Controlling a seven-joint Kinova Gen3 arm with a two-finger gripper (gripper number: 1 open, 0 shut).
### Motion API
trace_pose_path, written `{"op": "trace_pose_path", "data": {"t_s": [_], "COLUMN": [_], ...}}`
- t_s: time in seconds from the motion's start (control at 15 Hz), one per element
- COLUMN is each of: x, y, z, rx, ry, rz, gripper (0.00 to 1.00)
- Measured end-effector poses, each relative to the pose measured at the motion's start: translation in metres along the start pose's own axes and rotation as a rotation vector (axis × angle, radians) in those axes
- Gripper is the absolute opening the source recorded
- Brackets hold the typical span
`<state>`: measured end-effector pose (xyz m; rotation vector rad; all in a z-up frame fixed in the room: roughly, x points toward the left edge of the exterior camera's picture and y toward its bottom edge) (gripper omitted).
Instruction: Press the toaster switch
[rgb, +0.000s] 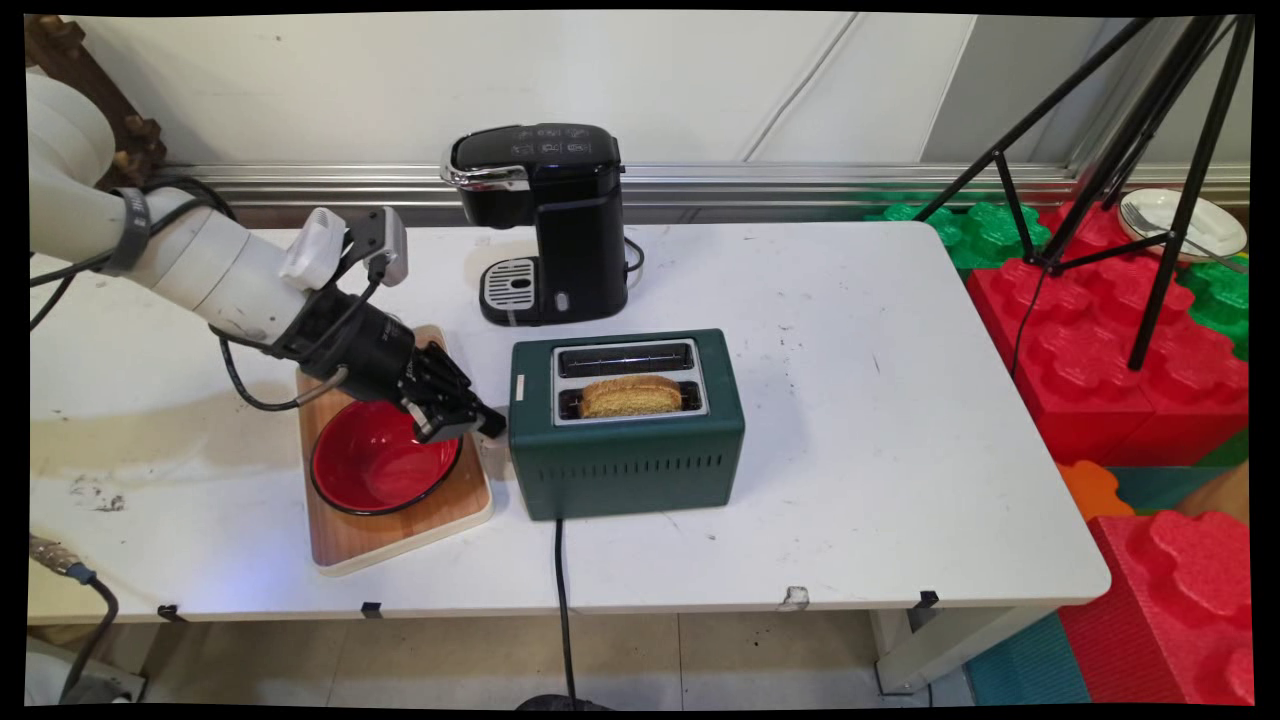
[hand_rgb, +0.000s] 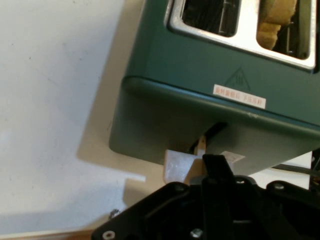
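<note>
Main view, gripper: the black gripper (rgb: 480, 422) is at the left end of the green toaster (rgb: 625, 440), above the red bowl (rgb: 385, 462) on the wooden board (rgb: 400, 530).
Main view, toast: one slice (rgb: 630, 396) stands in the front slot.
Main view, behind: black coffee machine (rgb: 545, 220).
Hand view, fingers: pressed together on the toaster's lever (hand_rgb: 200, 147); they grasp nothing.

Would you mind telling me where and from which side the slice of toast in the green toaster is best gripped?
Probably from straight above, by its exposed top crust. The slice of toast stands upright in the near slot of the green toaster, only its upper edge protruding; the slot walls block its sides, so pinch across its thin faces.
</note>
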<state>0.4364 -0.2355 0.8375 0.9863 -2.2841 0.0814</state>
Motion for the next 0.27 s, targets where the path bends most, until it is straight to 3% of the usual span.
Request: {"op": "trace_pose_path", "data": {"t_s": [0.27], "x": [-0.0066], "y": [0.0017], "z": [-0.0015], "rx": [0.002], "ry": [-0.011], "rz": [-0.007], "gripper": [0.00]}}
